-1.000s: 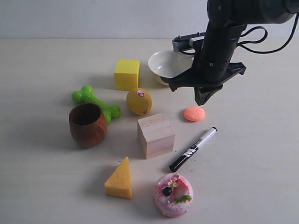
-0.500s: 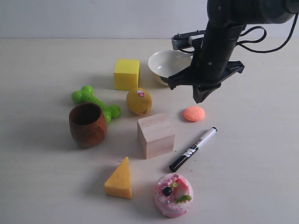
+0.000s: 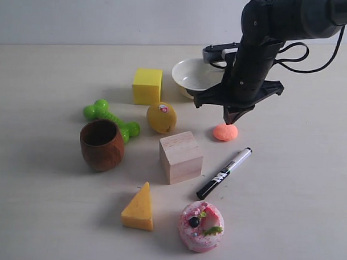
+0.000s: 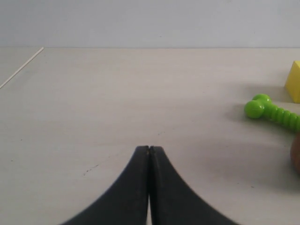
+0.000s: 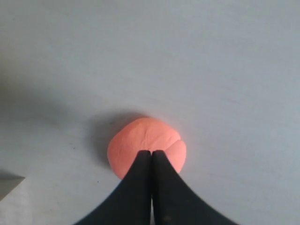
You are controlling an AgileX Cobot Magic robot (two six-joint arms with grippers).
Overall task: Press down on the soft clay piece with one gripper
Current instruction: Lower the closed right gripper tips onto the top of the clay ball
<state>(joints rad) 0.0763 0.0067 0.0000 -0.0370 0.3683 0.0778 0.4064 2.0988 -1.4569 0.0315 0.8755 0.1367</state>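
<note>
The pale beige table [image 3: 51, 217] has a white bowl [image 3: 189, 74] and a yellow cube [image 3: 147, 86] towards the back, with a stickered lemon [image 3: 161, 117] in front of the cube and a green toy dumbbell [image 3: 108, 117] lying just behind an upright brown wooden cup [image 3: 102, 144]. A light wooden block [image 3: 180, 157] sits in the middle, a black-and-white marker [image 3: 223, 173] lies slantwise beside it, and the soft clay piece [image 3: 225, 132] rests just beyond the marker's white end. Nearest the front are an orange-yellow wedge [image 3: 139, 208] and a pink decorated donut [image 3: 201, 226], a little apart
</note>
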